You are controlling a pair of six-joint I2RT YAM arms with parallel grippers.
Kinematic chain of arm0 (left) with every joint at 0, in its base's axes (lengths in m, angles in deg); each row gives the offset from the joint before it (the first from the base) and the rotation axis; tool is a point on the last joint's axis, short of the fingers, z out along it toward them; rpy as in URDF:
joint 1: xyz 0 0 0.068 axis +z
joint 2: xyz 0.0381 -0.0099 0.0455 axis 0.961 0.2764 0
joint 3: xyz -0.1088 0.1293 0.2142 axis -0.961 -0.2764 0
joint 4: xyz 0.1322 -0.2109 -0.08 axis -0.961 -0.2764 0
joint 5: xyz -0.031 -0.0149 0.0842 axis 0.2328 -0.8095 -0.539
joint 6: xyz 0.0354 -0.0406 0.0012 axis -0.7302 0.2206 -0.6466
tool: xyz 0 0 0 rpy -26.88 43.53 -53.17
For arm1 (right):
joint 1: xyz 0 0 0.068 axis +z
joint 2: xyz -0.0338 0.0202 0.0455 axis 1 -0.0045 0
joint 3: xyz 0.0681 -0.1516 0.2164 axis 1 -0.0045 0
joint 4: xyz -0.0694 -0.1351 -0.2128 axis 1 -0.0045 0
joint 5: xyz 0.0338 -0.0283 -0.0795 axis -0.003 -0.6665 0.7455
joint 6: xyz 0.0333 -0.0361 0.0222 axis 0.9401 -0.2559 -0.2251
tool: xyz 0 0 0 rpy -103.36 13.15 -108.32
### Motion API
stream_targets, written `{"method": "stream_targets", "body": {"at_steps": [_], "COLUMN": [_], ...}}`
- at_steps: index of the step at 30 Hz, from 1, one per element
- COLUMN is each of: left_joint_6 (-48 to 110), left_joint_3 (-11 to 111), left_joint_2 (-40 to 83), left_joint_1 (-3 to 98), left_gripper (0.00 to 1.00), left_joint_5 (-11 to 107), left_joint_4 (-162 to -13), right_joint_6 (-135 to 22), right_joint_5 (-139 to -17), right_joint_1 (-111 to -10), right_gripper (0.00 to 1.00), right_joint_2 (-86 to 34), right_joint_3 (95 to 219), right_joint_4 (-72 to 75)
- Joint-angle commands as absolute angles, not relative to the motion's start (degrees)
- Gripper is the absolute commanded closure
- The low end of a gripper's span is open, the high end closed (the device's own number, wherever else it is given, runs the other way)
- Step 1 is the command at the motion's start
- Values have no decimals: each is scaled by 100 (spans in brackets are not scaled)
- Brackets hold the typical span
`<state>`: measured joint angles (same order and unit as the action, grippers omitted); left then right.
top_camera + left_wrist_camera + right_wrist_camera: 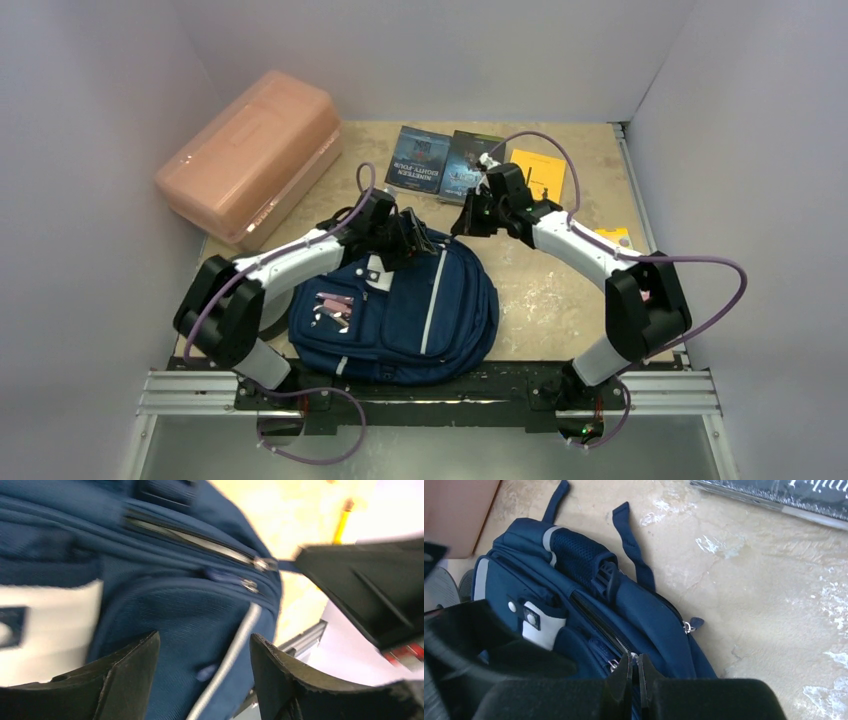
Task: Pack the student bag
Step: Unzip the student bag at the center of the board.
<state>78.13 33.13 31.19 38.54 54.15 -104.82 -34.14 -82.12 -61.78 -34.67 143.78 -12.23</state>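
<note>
Left gripper [204, 639]: fingers apart, over the navy blue fabric backpack [450, 300], grey stripe between them. Right gripper [633, 658]: fingers pinched together, apparently on a blue zip pull tab [286, 566]; the left wrist view is partly blurred. Backpack lies flat at 6 o'clock on the beige table [540, 300], between the arms.

Left hand [204, 639] spread, right hand [634, 661] closed

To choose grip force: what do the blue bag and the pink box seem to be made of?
The student bag looks like matte woven navy fabric; the weave shows in the left wrist view. Its zip slider glints like metal. The pink box looks like smooth, slightly translucent plastic, with soft glare.
</note>
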Motion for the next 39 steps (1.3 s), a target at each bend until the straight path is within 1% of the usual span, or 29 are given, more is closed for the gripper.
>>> {"method": "stream_targets", "body": {"at_steps": [1,4,8,14,18,19,23,25,28,31,35,39], "left_joint_6": [8438,8480,8279,8036,7865,7784,7190,6793,6337,6254,6589,6630], "left_joint_3": [3202,3093,2760,2570,2601,2609,2690,2909,3361,3704,3777,3778], "left_joint_2": [3795,3960,3820,3878,4024,4022,3683,3346,3034,2952,3062,3113], "left_joint_1": [4101,4223,4416,4680,4732,4732,4632,4431,3915,3513,3524,3533], "left_gripper": [35,38,38,38,38,37,24,21,17,14,16,16], "left_joint_5": [5197,5034,4912,5006,5161,5212,5543,5495,5001,4505,4382,4397], "left_joint_4": [-10026,-9979,-9939,-9886,-9668,-9629,-9471,-9845,-10577,-11197,-11627,-11724], "right_joint_6": [-3368,-3528,-3679,-3758,-3840,-3850,-3953,-4004,-4086,-4223,-4568,-4682], "right_joint_5": [-8651,-8610,-8611,-8893,-9100,-9135,-9233,-9289,-9360,-9114,-8301,-7980], "right_joint_1": [-6518,-6771,-7020,-7146,-7153,-7147,-7150,-7148,-7148,-7143,-7129,-7118], "right_gripper": [100,100,100,100,100,100,100,100,100,100,100,100], "right_joint_2": [-3126,-2833,-2496,-2193,-2179,-2208,-2335,-2431,-2574,-2663,-2779,-2786], "right_joint_3": [14138,13940,13656,13369,13417,13472,13652,13707,13783,13831,13954,13943], "right_joint_4": [-1048,-1177,-1263,-1375,-1228,-1220,-1188,-1157,-1126,-1148,-1516,-1707]}}
